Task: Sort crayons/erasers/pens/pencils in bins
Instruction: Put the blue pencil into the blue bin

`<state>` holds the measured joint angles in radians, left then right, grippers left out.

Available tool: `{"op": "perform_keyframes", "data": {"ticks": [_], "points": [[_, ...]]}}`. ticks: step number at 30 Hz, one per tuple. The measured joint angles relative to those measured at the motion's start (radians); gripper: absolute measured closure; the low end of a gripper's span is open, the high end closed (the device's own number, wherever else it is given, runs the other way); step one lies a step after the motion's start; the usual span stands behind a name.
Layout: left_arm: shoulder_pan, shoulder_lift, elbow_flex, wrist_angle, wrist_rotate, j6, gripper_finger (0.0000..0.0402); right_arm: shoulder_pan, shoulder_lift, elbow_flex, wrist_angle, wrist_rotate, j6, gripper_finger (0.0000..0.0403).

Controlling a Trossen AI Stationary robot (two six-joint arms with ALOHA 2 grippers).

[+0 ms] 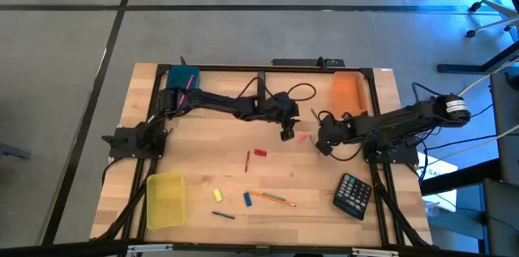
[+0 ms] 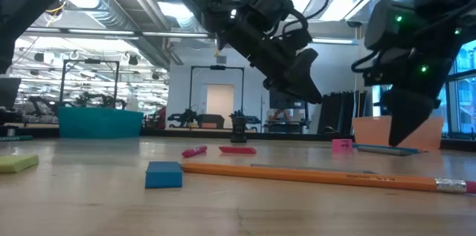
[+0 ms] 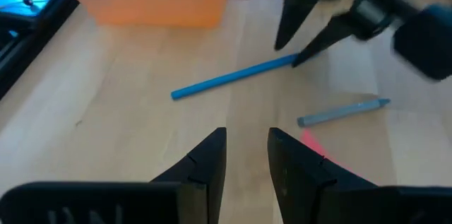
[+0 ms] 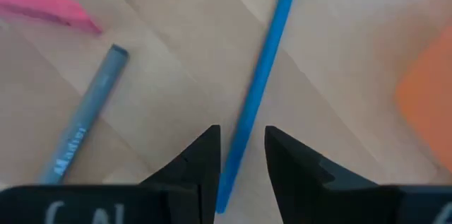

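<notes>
Teal-blue plastic bin (image 1: 182, 77): holds a pink stick.
Right fingers (image 4: 240, 171): narrowly parted, straddling the thin blue stick (image 4: 258, 90), lengthwise between them.
Left fingers (image 3: 246, 160): slightly apart, empty.

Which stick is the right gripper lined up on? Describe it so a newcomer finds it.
Start at the orange bin at the table's far right. Just in front of it sits the right gripper, jaws apart astride a long thin blue stick. Beside it lie a shorter grey crayon and a pink piece; only the blue one is long and plain.

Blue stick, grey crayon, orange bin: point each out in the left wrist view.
blue stick (image 3: 233, 79), left wrist view, mid-shaft.
grey crayon (image 3: 342, 112), left wrist view, middle of its body.
orange bin (image 3: 152, 1), left wrist view, its near side wall.
</notes>
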<state>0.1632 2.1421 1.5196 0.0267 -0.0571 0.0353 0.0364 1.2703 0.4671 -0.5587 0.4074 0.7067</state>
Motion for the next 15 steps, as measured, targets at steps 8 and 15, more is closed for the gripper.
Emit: {"op": "perform_keyframes", "data": {"ticks": [8,15], "points": [[-0.003,-0.027,0.0,-0.056,-0.065,-0.004,0.0304,-0.06,0.095,0.005,0.119,-0.046,-0.058,0.0289],[-0.003,-0.03,0.009,-0.076,-0.182,0.05,0.0304,-0.109,0.099,0.006,0.148,-0.124,-0.125,0.0299]]}}
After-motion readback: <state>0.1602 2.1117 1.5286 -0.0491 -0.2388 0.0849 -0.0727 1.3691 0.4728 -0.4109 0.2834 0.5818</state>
